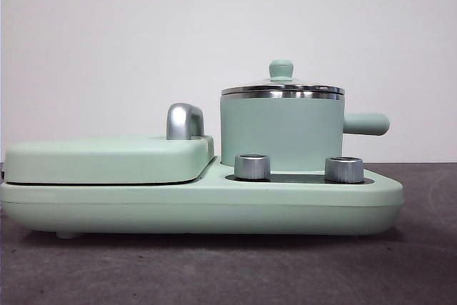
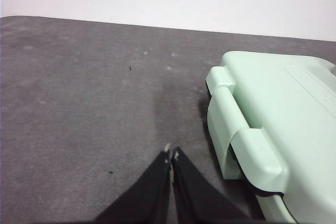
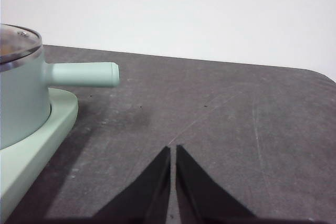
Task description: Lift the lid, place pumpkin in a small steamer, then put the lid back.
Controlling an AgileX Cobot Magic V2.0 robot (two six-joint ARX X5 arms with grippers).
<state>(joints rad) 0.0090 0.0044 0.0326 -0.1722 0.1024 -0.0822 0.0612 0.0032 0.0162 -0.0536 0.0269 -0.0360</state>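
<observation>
The small steamer (image 1: 282, 133) is a mint-green pot standing on the right half of the appliance base, its stubby handle (image 1: 365, 124) pointing right. The lid (image 1: 283, 90) rests on it, glass with a steel rim and a mint knob (image 1: 281, 69). In the right wrist view the steamer (image 3: 18, 98) and lid (image 3: 18, 43) show at one edge, with my right gripper (image 3: 172, 149) shut over bare table well away from the handle (image 3: 84, 74). My left gripper (image 2: 171, 152) is shut above the table beside the appliance's end. The pumpkin is out of view.
The long mint appliance base (image 1: 200, 201) carries two silver knobs (image 1: 252, 166) and a flat griddle cover (image 1: 107, 158) with a chrome handle (image 1: 184, 121). The cover's hinged end (image 2: 262, 129) lies close to my left gripper. Dark grey table (image 3: 220, 114) spreads around; a white wall stands behind.
</observation>
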